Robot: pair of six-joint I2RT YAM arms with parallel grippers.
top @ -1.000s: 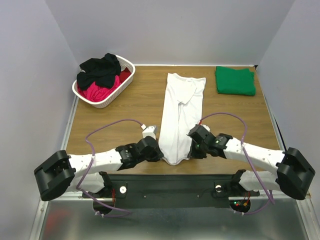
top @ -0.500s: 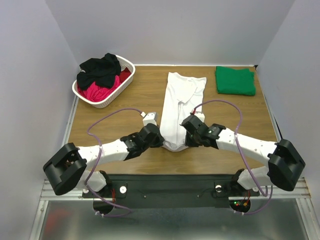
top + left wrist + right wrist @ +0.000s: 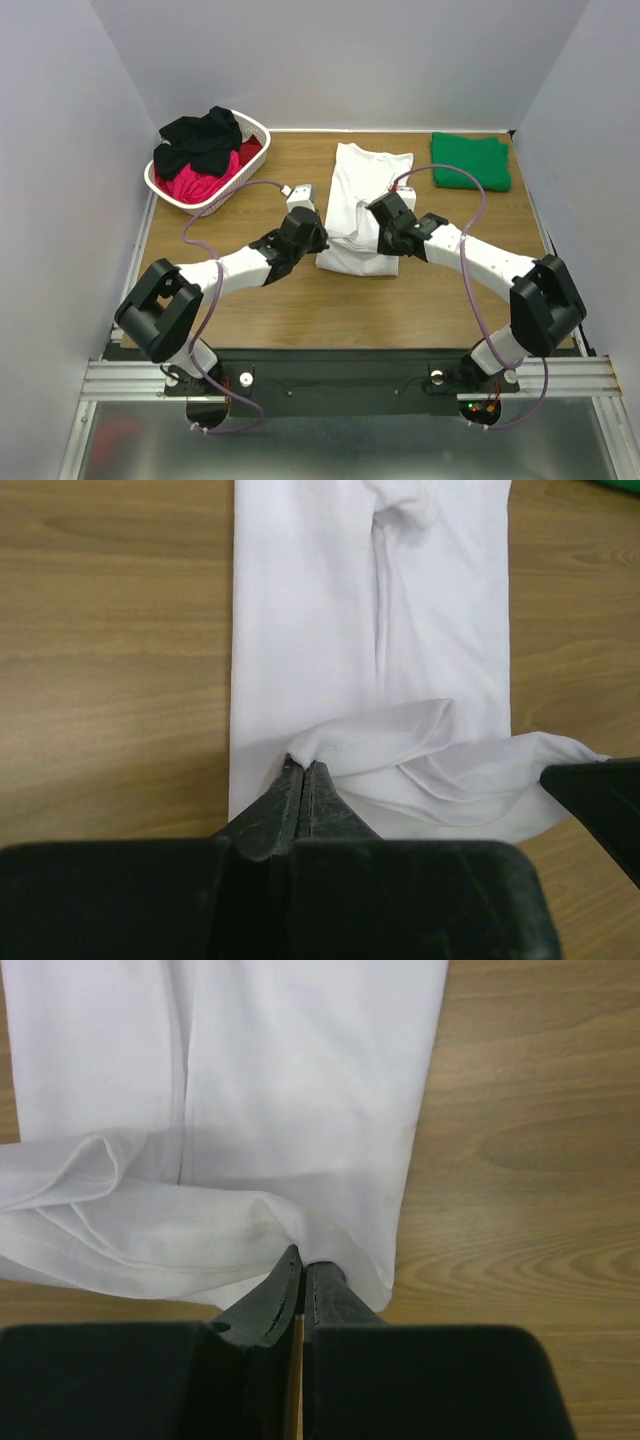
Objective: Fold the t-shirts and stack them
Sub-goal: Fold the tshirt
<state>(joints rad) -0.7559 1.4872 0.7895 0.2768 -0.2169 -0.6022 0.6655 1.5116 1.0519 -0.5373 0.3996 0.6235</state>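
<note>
Reaching inward from the near edge, both arms stretch low across the wooden table [image 3: 300, 312], elbows splayed outward and wrists converging at mid-table. We see the left gripper [image 3: 303, 767] clamped on the near-left corner of the white t-shirt [image 3: 358, 190] and the right gripper [image 3: 300, 1258] pinched on its near-right corner (each pair of fingers is pressed together with only cloth between them). The shirt lies as a long narrow strip running toward the far edge at the table's centre. Its hem is raised and curled over the part that lies flat. Bare wood lies open on either side of it and along the near edge. A folded green t-shirt [image 3: 470, 161] sits at the far right corner, well apart. The white lattice basket [image 3: 215, 206] at far left holds a black t-shirt [image 3: 200, 135] over a red one [image 3: 195, 185].
</note>
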